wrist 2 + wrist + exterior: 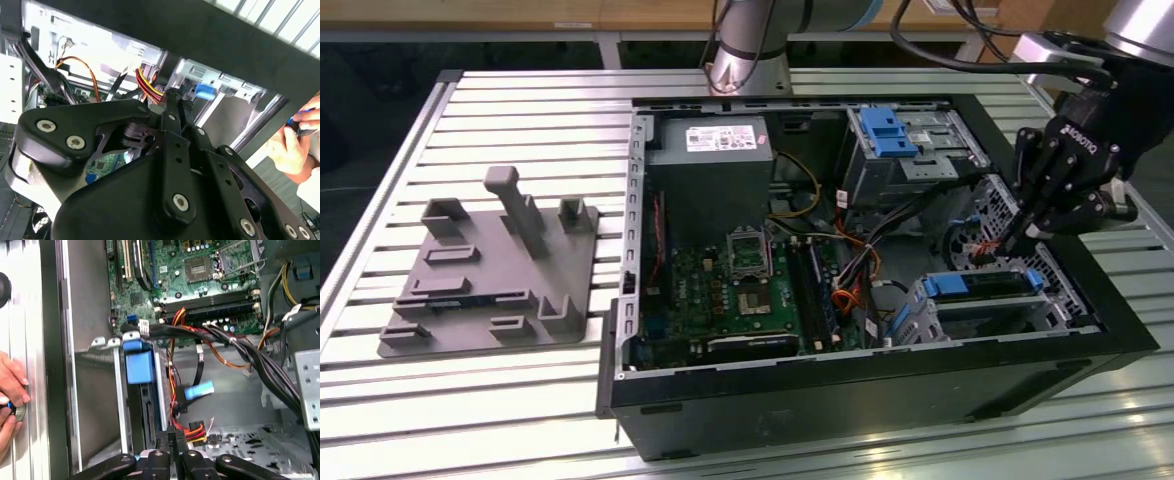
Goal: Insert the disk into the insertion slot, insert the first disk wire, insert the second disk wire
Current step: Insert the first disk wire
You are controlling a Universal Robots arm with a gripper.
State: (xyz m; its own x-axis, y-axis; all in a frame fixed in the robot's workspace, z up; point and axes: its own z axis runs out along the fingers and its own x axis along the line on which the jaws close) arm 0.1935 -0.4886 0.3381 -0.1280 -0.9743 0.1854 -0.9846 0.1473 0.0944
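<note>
The disk point(983, 287), in its blue carrier point(138, 366), lies inside the insertion slot point(1067, 300), the perforated metal cage at the case's corner on the exterior view's right. My gripper point(1018, 243) hangs just above the cage's rear. Its fingers are pressed together on the black plug of a disk wire point(196, 429) with yellow, red and black strands point(147, 82), right beside the disk's back edge point(148, 416). Another disk wire with a flat blue plug point(200, 390) hangs loose close by. In the second wrist view the fingertips point(172, 94) sit against the strands.
The open computer case point(854, 385) holds a motherboard point(747, 290), a grey power-supply box point(714, 165) and a taller bay with a blue latch point(887, 130). Black cable bundles point(250, 352) cross beside the cage. A grey fixture point(487, 270) lies outside. A person's hand point(10, 395) rests by the case.
</note>
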